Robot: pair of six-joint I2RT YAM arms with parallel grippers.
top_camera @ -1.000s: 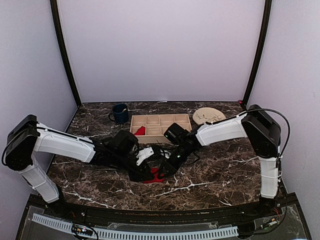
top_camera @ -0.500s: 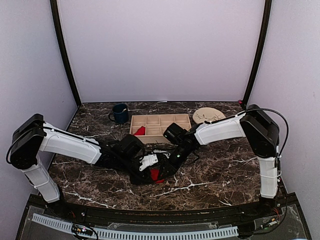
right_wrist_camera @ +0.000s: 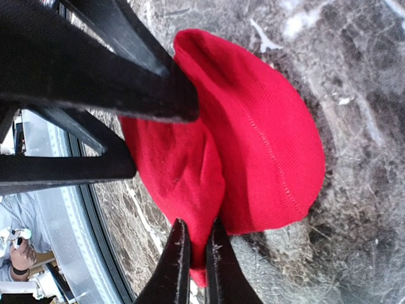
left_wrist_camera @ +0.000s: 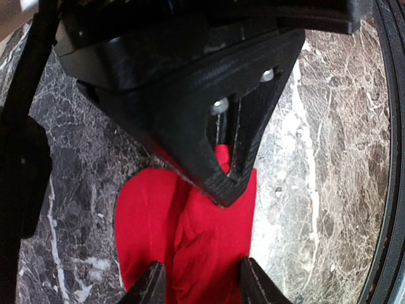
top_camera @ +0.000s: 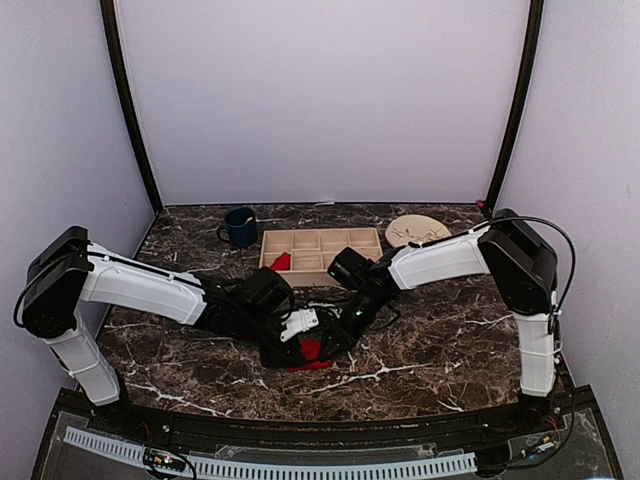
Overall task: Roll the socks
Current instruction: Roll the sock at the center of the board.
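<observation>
Two pincers were at one bright red soft fabric sock (top_camera: 310, 349), lower centre of the dark marble bench (top_camera: 450, 330). The right pincer (right_wrist_camera: 195, 266) clamped a fold, probably to anchor it. The left pincer (left_wrist_camera: 202, 288) straddled it, parted.

The left arm (top_camera: 140, 288) and right arm (top_camera: 440, 260) reach inward over the dark marbled bench (top_camera: 450, 340). Their jaws come together low on a red sock (top_camera: 310, 350), which shows just beneath them. How the jaws stand is lost among the black parts. Beyond the jaws lies a tan tray (top_camera: 345, 242), with a second red sock (top_camera: 280, 262) in its near-left compartment. Farther beyond stand a blue mug (top_camera: 240, 227) to the left and a round plate (top_camera: 417, 232) to the right.
</observation>
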